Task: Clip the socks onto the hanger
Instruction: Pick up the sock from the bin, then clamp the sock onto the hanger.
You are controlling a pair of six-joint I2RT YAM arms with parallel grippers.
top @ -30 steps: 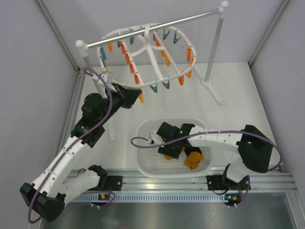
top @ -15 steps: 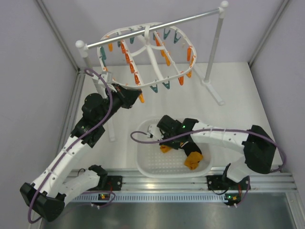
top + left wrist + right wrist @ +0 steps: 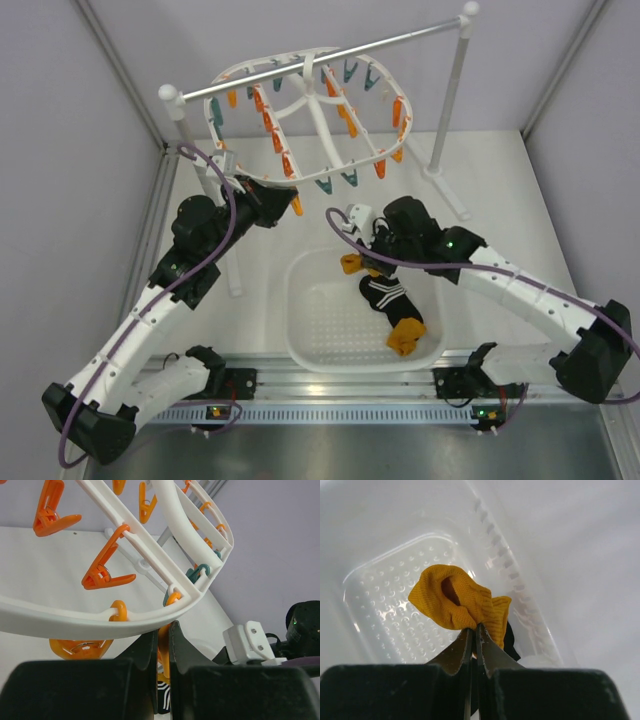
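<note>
The white oval hanger (image 3: 300, 110) hangs from a silver rod, with orange and teal clothespins below its rim. My left gripper (image 3: 288, 207) is shut on an orange clothespin (image 3: 164, 652) at the hanger's near edge (image 3: 100, 620). My right gripper (image 3: 362, 262) is shut on a mustard-orange sock (image 3: 457, 605), held above the basket's far rim; it also shows in the top view (image 3: 350, 264). A black striped sock (image 3: 385, 293) and a second mustard-orange sock (image 3: 404, 336) lie in the basket.
The white perforated basket (image 3: 305, 330) stands at the near middle. The silver rod (image 3: 330, 55) rests on two white posts (image 3: 450, 100), the left post next to my left arm. Grey walls close in both sides.
My right gripper has risen out of the basket and moved back, carrying the mustard-orange sock. The left arm has not moved.
</note>
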